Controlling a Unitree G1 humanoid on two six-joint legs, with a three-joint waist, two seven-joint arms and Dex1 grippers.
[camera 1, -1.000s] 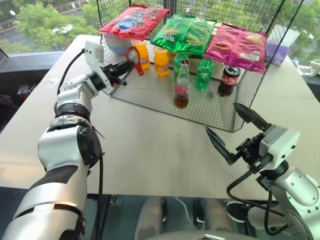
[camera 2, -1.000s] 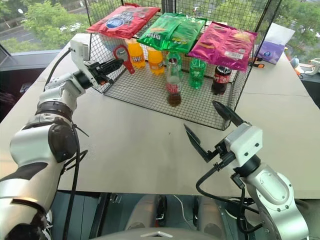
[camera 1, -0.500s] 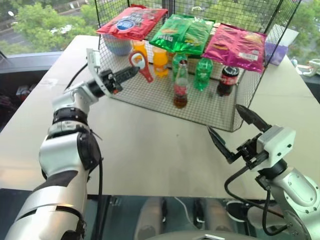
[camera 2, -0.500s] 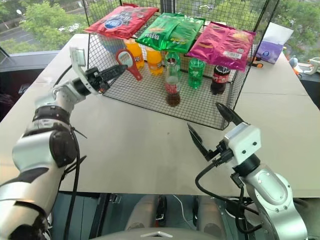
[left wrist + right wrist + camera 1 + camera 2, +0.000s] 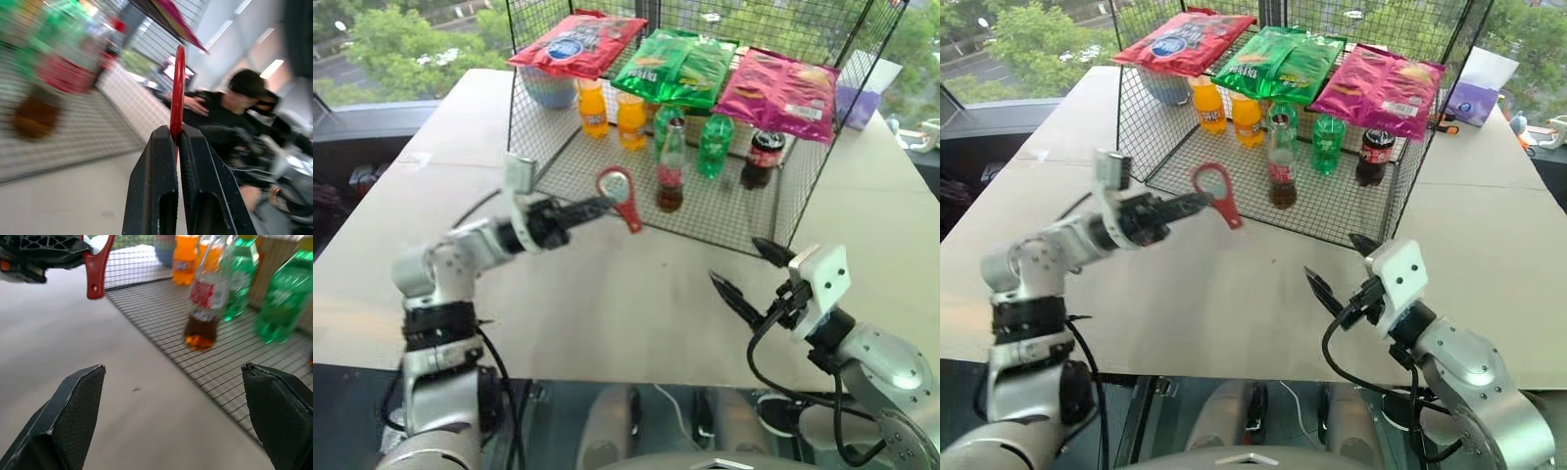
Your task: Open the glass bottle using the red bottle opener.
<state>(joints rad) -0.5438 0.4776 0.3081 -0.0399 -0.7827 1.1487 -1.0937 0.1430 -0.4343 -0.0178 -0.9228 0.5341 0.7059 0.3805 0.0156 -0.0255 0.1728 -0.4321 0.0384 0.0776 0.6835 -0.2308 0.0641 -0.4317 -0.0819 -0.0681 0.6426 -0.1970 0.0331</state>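
While the left claw (image 5: 576, 210) pinches the stiff, light red bottle opener (image 5: 620, 195) by its ring end above the surface (image 5: 607, 294), the right claw (image 5: 751, 280) gapes wide and empty, best gripping the slick, breakable glass bottle (image 5: 670, 166) in the wire basket (image 5: 724, 211) at its label.

three snack bags (image 5: 677, 65), two orange bottles (image 5: 612, 113), two green bottles (image 5: 713, 145).

Your red bottle opener (image 5: 622, 195) is up in the air over the desk (image 5: 607, 294), just in front of the wire rack (image 5: 705, 211). It is flat, with a round ring on top. Your glass bottle (image 5: 671, 166) stands upright in the rack, with a red label and dark cola at the bottom.
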